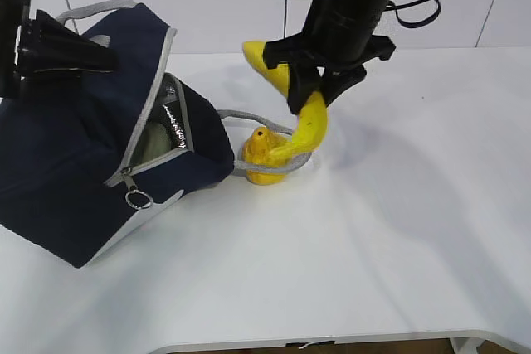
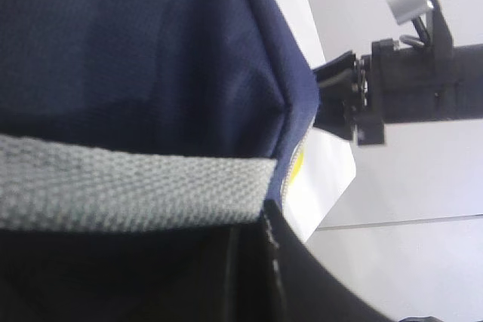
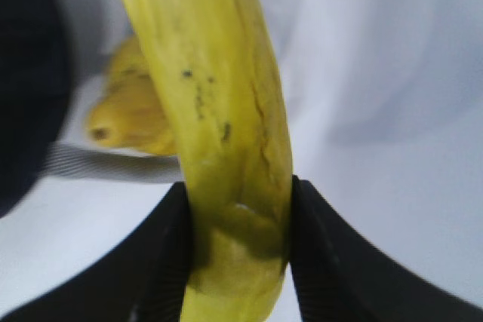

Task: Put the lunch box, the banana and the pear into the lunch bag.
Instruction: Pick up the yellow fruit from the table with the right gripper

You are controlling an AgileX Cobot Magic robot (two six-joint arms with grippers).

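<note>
Bench [image 1: 398, 230]: white, wall behind.
Bag [image 1: 75, 163]: lying tilted at left, mouth unzipped; something pale green shows inside.
Pear [image 1: 264, 155]: on the bench at the bag's mouth, a grey handle [image 1: 249, 118] looped around it.
Banana [image 1: 307, 118]: pinched by the right pincer [image 1: 309, 89] above the pear.
Left pincer [image 1: 104, 60]: pressed together at the bag's top.

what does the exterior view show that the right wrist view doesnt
Only the exterior view shows the whole lunch bag lying tilted with its mouth open, the ring pull on its zipper, a pale green shape just inside the opening, and the left arm up at the bag's top. Only the right wrist view shows the right gripper close up, its jaws pressed on both sides of the banana, and the banana's dark speckles. Both show the banana held above the table, the pear beside the bag, and a grey handle looped around the pear.
</note>
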